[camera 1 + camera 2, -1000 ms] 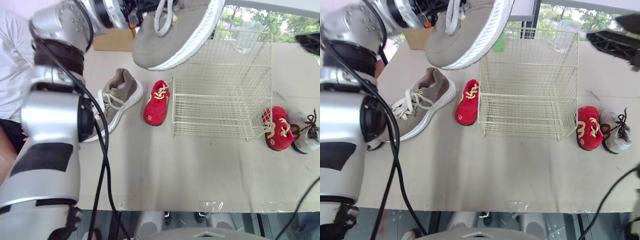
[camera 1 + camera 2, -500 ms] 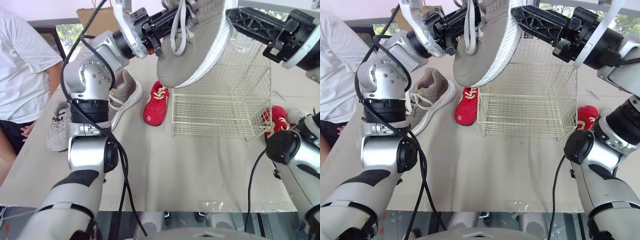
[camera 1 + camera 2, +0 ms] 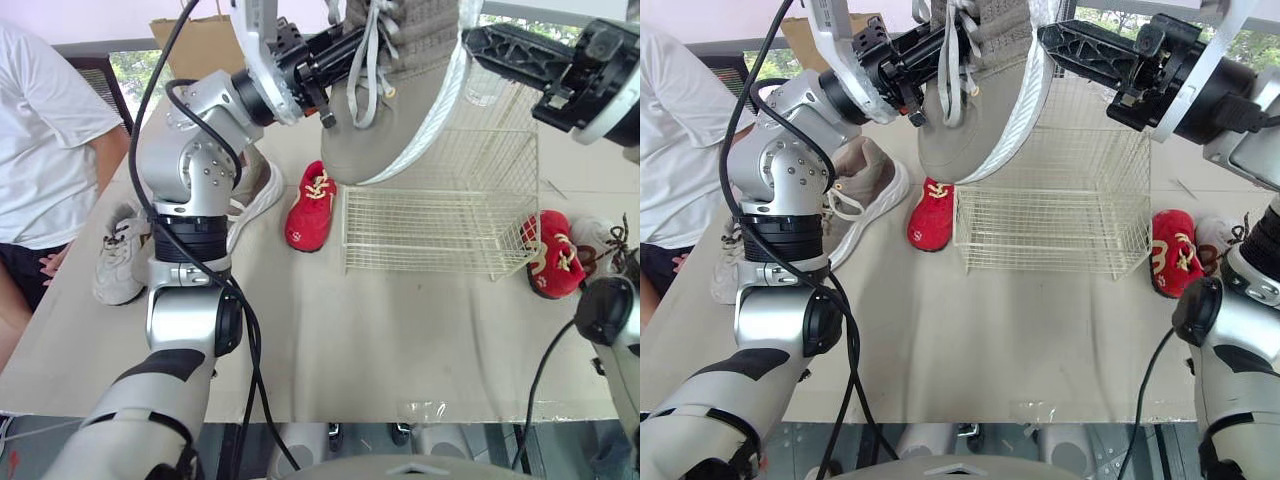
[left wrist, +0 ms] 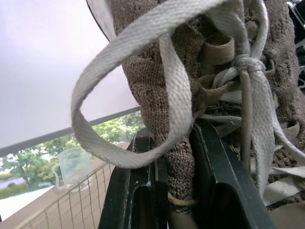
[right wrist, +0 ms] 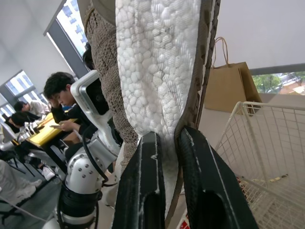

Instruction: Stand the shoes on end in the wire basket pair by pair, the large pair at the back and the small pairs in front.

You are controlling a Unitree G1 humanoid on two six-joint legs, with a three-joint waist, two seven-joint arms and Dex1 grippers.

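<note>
We find the large grey sneaker (image 3: 400, 120) held above the wire basket (image 3: 440, 220), left tool (image 4: 175, 143) clamped on its knit upper, right tool (image 5: 169, 137) pinching its sole. In our judgement it next needs lowering, on end, to the basket's back.

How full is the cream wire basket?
Empty. The cream wire basket shows bare tiers; the large grey knit sneaker is held aloft outside it.
</note>
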